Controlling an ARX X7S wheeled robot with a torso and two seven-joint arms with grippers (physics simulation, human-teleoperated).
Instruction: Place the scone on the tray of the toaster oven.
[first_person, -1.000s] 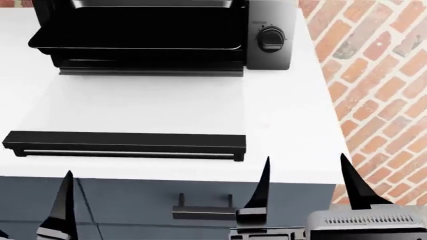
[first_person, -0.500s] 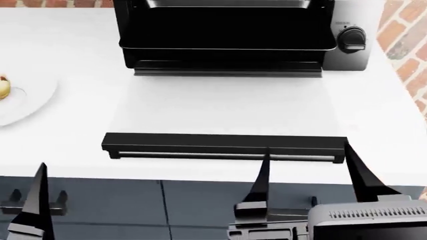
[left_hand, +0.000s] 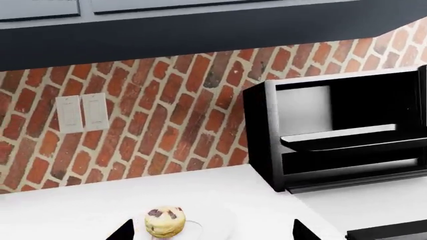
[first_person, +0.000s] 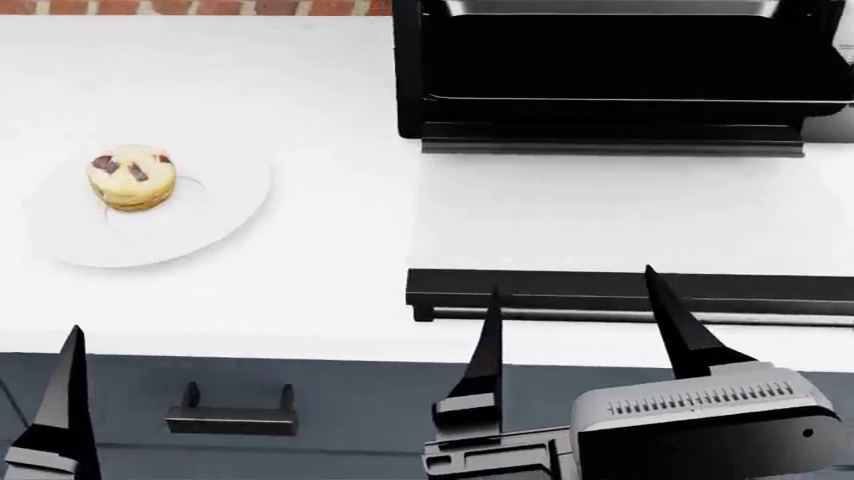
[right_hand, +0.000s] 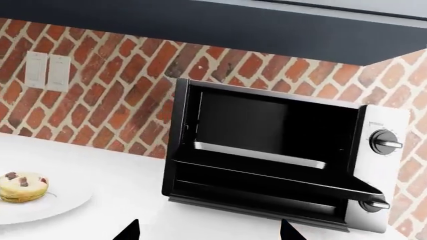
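Plainly the scone (first_person: 131, 177) sits on a white plate (first_person: 220, 215) toward the counter's (first_person: 320, 290) left part, well apart from the toaster oven (first_person: 614, 70) at the back edge; its tray (right_hand: 267, 172) juts out over the dropped door (first_person: 627, 292). It looks light, crumbly and soft, so I'd pinch its sides low and gently; the right hand (first_person: 574, 330) stands wide and empty; the left hand (left_hand: 210, 231) likewise.
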